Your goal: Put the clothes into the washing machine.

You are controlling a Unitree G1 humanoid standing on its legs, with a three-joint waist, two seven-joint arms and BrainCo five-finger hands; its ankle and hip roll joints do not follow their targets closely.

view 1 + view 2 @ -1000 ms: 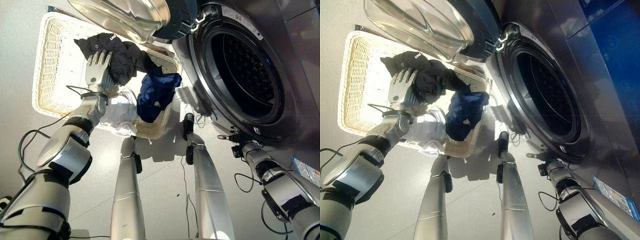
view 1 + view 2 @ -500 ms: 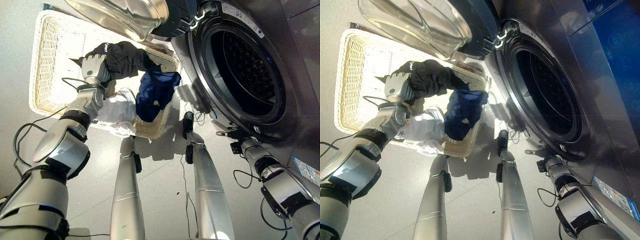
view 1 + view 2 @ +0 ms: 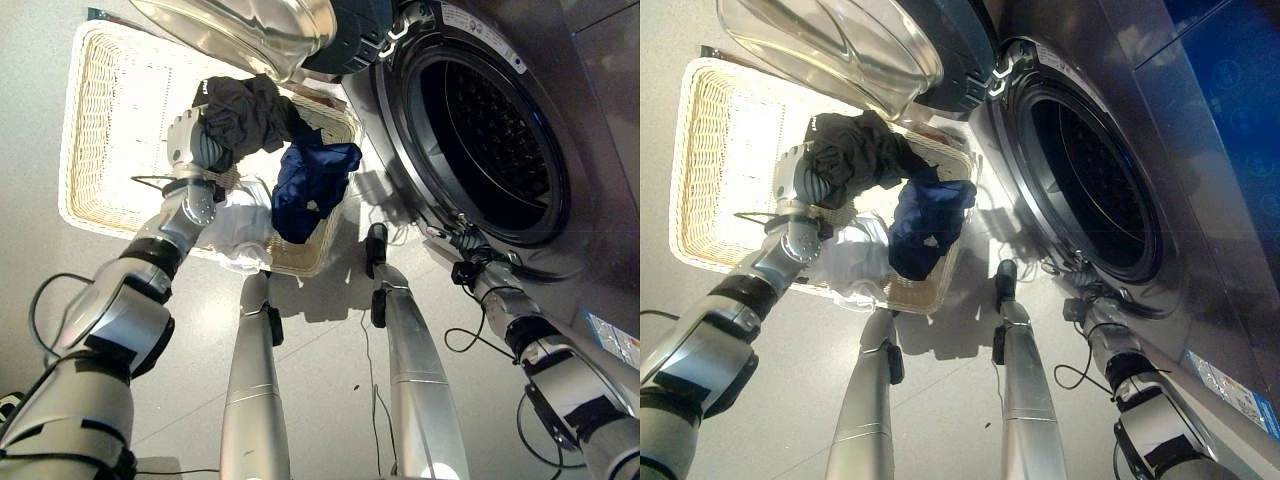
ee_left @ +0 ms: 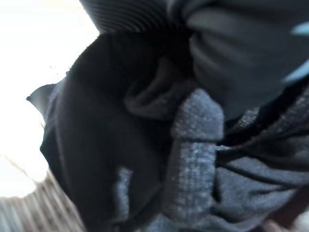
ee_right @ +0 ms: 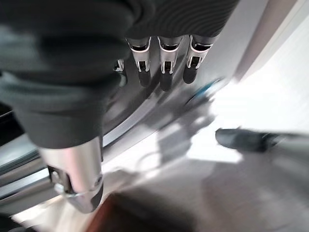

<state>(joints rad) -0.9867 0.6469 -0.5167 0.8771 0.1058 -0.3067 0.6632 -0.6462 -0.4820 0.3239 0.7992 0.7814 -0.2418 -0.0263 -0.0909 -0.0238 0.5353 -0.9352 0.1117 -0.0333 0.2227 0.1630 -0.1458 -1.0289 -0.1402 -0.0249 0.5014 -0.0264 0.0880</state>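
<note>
Cloth is what you are handling, so expect it to sag, stretch and trail rather than keep any shape. Your left hand (image 3: 190,140) has its fingers curled into a bunched dark garment (image 3: 245,108), and the left wrist view shows folds of that garment (image 4: 145,145) wrapped close around the hand, so the hold looks deep, not a pinch at an edge. The garment sits gathered above the wicker basket (image 3: 90,130), with part of it draped toward the blue garment (image 3: 312,185) that lies in the basket's right end; you cannot tell from these views whether the two are touching or tangled, so watch for the blue one being dragged along. A white garment (image 3: 240,220) lies in the basket beside your forearm. The dark piece looks light and soft, not slippery, but loose ends could catch on the basket's weave or on the washing machine (image 3: 480,130) as it goes through the round opening. A grip in the middle of the bundle, as you have it, keeps the trailing parts short. The machine's door (image 3: 245,30) stands open over the basket's far side, so the path to the drum has to pass under or around it. Your right hand (image 3: 1080,300) is moving low by the machine's front rim, fingers relaxed and holding nothing.
</note>
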